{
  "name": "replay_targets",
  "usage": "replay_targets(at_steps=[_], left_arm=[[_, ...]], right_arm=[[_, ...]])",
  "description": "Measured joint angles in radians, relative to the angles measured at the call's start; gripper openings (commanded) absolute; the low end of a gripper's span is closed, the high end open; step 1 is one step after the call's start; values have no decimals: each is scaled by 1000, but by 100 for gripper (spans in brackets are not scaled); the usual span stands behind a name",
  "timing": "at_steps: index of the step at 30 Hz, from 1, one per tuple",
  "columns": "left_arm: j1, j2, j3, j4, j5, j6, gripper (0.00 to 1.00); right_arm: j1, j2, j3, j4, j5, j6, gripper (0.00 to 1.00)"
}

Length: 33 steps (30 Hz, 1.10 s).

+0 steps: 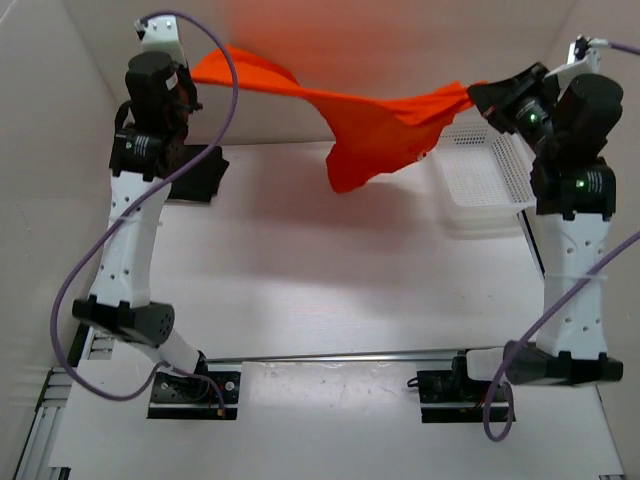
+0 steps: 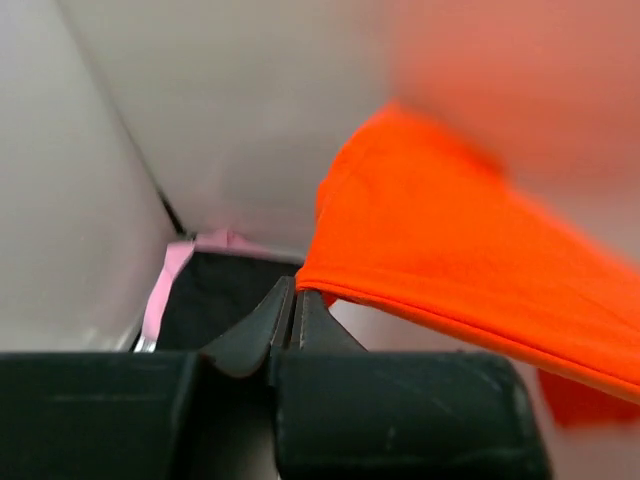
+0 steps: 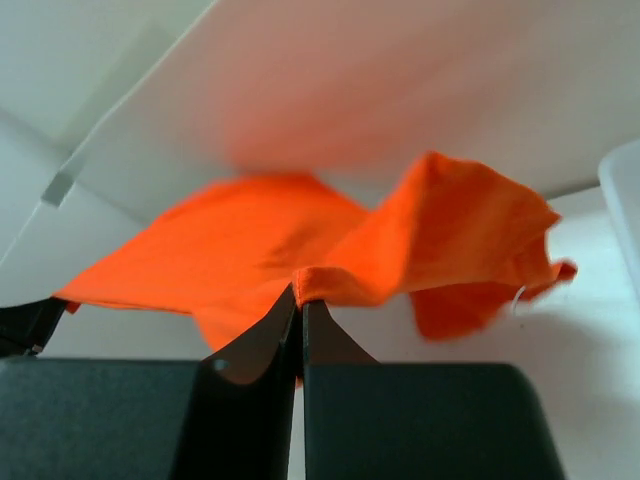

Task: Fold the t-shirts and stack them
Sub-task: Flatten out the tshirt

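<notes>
though slack mid-span, orange-red t-shirt aloft between left end effector and right end effector, both tight on it

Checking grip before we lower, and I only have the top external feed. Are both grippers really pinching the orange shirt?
Observer: In the left wrist view, the left gripper is shut on an edge of the orange shirt.
Operator: And the right one?
Observer: In the right wrist view, the right gripper is shut on a bunched edge, with cloth drooping beyond it.
Operator: I can't see the pink shirt. Where is it?
Observer: The left wrist view shows the pink shirt peeking out along the edge of the black shirt, near the wall corner.
</notes>
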<state>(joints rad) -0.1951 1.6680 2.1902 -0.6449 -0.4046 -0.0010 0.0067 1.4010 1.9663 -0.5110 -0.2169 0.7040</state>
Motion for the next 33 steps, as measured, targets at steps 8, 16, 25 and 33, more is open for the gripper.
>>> replay_targets(at_steps=[8,16,25,33], left_arm=[[-14,-274,-692,-11,17,1,10],[-25,-408,-1355,-103,35,2,10],[-19,-633,-1318,-209,-23,3,10],[-16,-742,-615,-241,2,-1,10]], right_arm=[[143,-274,-716,36,48,-38,1],[434,-543,-1328,-80,165,48,1],[600,-753,-1188,-270,371,120,1],[636,-827,-503,-329,591,-44,1]])
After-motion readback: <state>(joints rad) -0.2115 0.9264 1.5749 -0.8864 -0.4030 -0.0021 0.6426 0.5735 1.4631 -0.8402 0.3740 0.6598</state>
